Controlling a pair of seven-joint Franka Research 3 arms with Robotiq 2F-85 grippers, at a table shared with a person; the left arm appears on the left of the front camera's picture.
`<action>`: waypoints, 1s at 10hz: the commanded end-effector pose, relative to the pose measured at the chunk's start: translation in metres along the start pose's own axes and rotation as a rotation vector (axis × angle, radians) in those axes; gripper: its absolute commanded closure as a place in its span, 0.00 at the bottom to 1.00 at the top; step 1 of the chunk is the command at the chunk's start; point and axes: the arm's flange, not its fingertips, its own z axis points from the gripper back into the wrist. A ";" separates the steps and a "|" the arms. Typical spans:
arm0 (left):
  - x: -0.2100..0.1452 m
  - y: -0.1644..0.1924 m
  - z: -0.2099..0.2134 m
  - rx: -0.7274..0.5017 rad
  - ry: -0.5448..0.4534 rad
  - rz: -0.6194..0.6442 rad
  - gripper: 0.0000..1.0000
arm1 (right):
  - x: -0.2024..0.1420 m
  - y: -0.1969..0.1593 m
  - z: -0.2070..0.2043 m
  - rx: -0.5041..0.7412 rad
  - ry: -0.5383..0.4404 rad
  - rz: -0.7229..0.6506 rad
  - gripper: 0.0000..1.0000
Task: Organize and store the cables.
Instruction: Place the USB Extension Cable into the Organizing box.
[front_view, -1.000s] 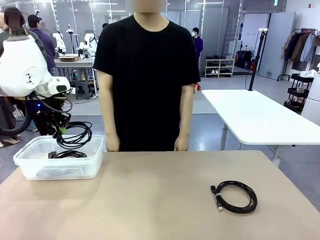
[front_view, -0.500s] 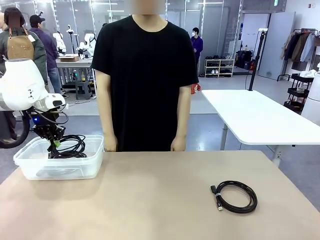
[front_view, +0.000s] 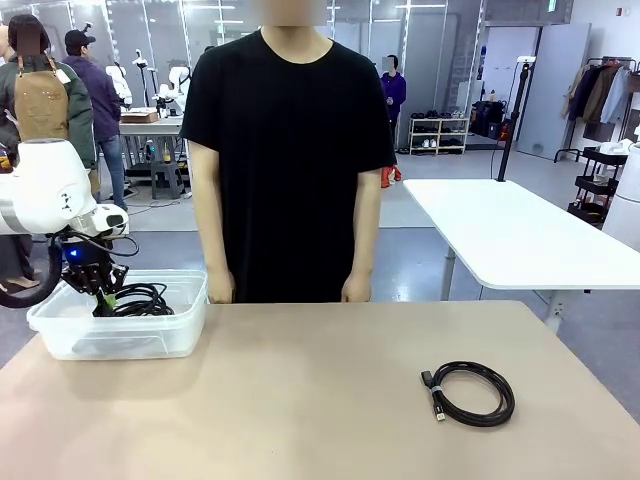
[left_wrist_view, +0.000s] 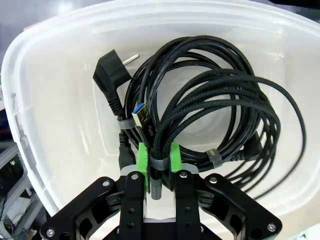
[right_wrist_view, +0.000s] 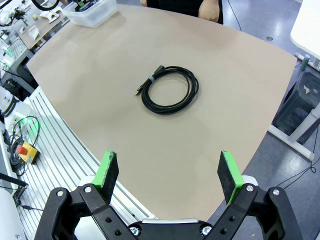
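Cables (left_wrist_view: 210, 115) in bin (front_view: 60, 335); one (front_view: 470, 392) right

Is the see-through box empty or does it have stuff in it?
Not empty. The clear box has coiled black cables lying inside, and one more cable sits out on the table.

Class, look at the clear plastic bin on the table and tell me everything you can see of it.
The clear plastic bin is a translucent, whitish, rounded-cornered tub with a rolled rim and no lid. It stands upright at the table's far left corner. Inside lie coiled black cables, one braided, one with a round mains plug. The left gripper reaches in, green pads astride the braided cable's strands.
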 end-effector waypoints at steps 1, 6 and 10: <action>0.001 0.002 0.011 -0.036 0.007 0.024 0.61 | -0.001 0.000 0.001 0.002 -0.006 0.015 0.00; -0.006 -0.005 0.023 -0.078 -0.024 -0.025 0.00 | -0.001 0.000 0.001 0.002 -0.006 0.015 0.00; -0.001 -0.008 0.022 -0.031 -0.030 -0.014 0.00 | -0.001 0.000 0.001 0.002 -0.006 0.015 0.00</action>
